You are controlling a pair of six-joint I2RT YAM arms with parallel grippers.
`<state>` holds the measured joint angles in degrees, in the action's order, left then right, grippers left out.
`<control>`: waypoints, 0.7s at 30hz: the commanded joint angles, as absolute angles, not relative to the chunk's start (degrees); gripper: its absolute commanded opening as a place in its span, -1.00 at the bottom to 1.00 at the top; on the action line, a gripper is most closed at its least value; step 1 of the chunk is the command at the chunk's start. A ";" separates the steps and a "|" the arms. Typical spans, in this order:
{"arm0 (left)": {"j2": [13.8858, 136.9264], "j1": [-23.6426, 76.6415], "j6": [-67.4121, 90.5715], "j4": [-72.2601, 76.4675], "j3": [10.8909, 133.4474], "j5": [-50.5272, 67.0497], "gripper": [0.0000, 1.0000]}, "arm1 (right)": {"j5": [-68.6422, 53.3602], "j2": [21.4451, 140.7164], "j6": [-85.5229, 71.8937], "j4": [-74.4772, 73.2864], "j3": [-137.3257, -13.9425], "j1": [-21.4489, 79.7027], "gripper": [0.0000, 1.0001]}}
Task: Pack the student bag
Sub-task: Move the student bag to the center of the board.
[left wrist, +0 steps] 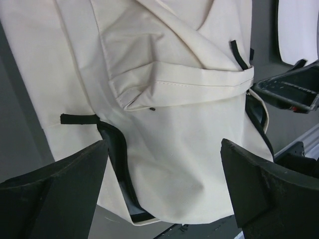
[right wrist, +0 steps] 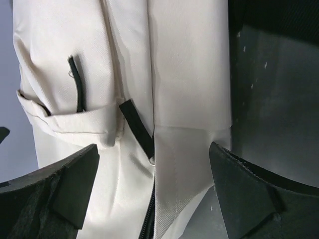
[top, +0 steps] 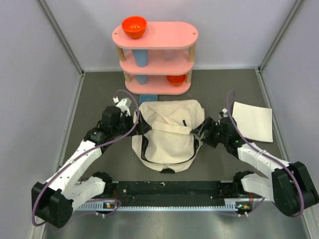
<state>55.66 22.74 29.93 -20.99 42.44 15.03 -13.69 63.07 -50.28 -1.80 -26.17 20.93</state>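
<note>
Left gripper (top: 140, 123) and right gripper (top: 200, 131) flank the backpack (top: 167, 144), jaws spread and empty; closing on loose canvas rather than a zipper pull (right wrist: 137, 130) could bunch it shut.

You are looking at the student bag (left wrist: 174, 149) as matt cream canvas, its fine weave showing between your right fingers (right wrist: 50, 194), where a black woven zipper pull (right wrist: 137, 128) is lying dull on the cloth. Between your left fingers (left wrist: 55, 191), themselves looking like matt, grainy black rubber, the dark lining (left wrist: 117, 154) is catching a faint sheen. Beyond them the table (top: 99, 89) is reading dull grey, the shelf (top: 159, 35) smooth pink, the bowl (top: 134, 26) glossy orange plastic, the sheet (top: 253, 121) flat white paper.
</note>
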 commanded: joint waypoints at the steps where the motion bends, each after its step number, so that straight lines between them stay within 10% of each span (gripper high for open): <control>1: 55.19 23.38 31.29 -17.67 44.47 16.35 0.97 | -24.70 62.93 -61.34 17.49 -18.81 22.75 0.80; 16: 56.17 24.08 27.51 -22.06 53.08 10.30 0.97 | -16.16 69.17 -62.58 24.61 -26.80 45.78 0.83; 21: 54.41 24.17 26.37 -22.85 53.44 9.67 0.94 | -3.37 56.36 -55.91 6.63 -28.04 46.14 0.87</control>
<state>56.71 23.83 28.21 -22.46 50.92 11.40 -12.82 66.72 -60.60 13.32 -24.62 45.43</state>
